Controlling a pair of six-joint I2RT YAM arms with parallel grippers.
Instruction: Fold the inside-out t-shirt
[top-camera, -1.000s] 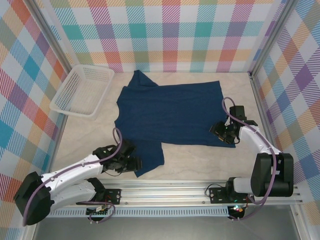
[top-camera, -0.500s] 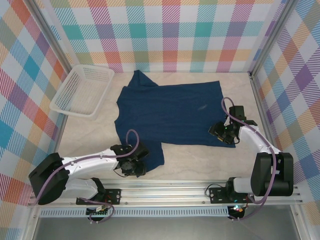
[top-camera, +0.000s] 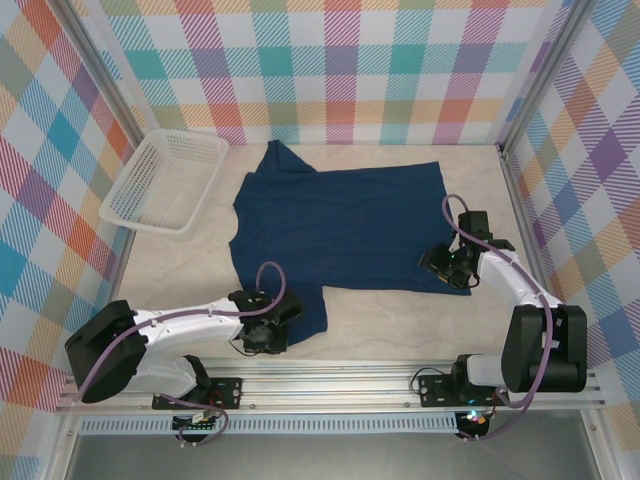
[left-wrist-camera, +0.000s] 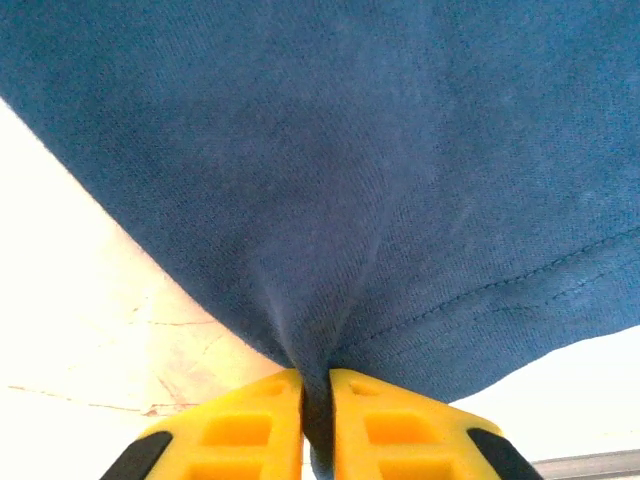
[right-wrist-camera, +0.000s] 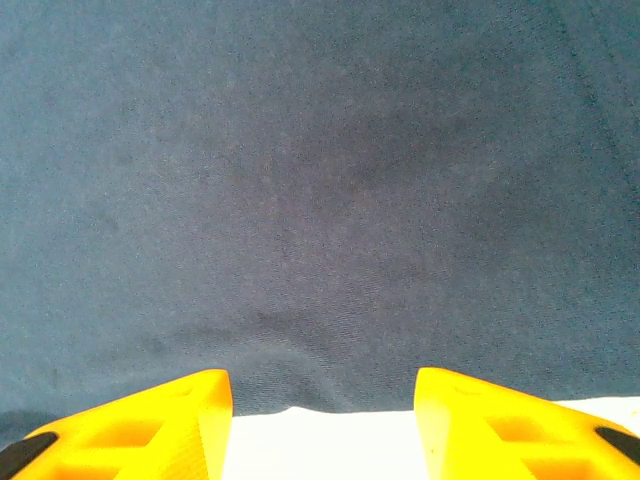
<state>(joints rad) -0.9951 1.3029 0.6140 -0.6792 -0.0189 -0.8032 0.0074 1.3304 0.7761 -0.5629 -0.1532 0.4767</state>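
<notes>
You've got the inside-out t-shirt spread flat mid-table, white basket apart at 10 o'clock. No fold visible yet, so I'd call the whole job left. Left gripper, at 7 o'clock, is clamped on the near sleeve's edge. Right gripper, at 4 o'clock, is half open at the shirt's corner, gripping nothing.

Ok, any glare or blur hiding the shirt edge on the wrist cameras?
Top external: even light, sharp, the dark navy blue cloth t-shirt stands out from the pale table. Left wrist: weave crisp, bare table blown out white beside the hem, yellow left gripper slightly soft. Right wrist: cloth softer and low in contrast, white table strip at the right gripper overexposed.
</notes>
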